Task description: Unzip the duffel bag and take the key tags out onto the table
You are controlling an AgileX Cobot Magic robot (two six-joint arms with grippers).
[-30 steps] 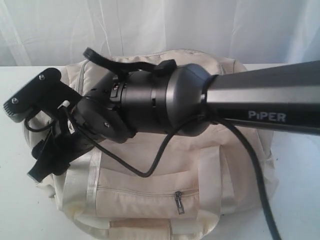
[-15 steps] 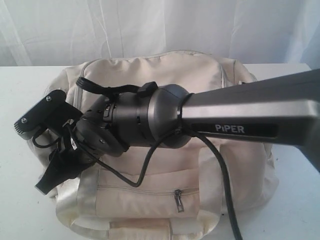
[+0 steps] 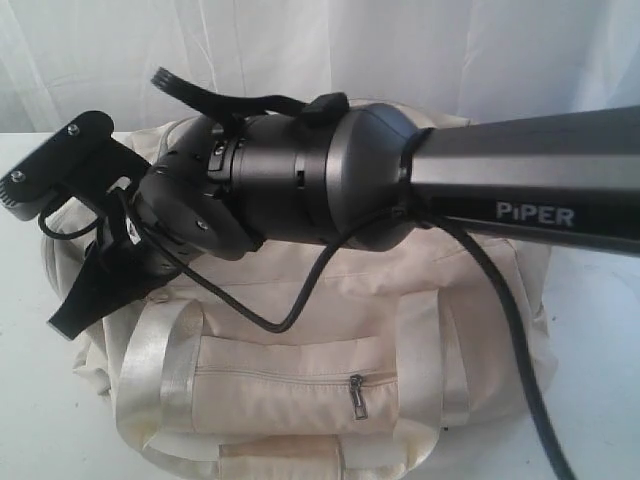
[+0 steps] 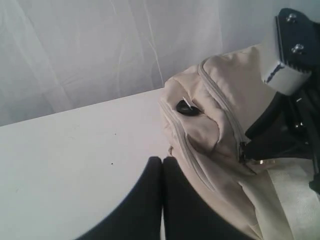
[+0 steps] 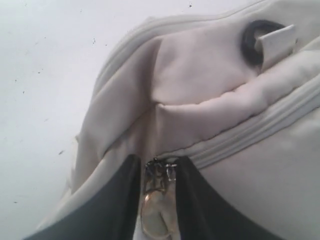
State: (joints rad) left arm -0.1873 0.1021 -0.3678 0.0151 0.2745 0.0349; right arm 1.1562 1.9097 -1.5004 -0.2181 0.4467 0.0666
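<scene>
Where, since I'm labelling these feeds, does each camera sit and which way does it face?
Exterior: off the arms, facing the pocket side of the duffel bag on the table; the right arm crosses in front of it.
Left wrist: rides its arm, looking past its shut jaws at the bag's end and black strap ring.
Right wrist: rides its arm, close on the zipper pull between its jaws.
Both wrist views share the strap ring and zipper pull.

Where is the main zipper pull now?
Right wrist view: the zipper pull sits inside the right gripper, near the black strap ring at the left end of the duffel bag.
</scene>
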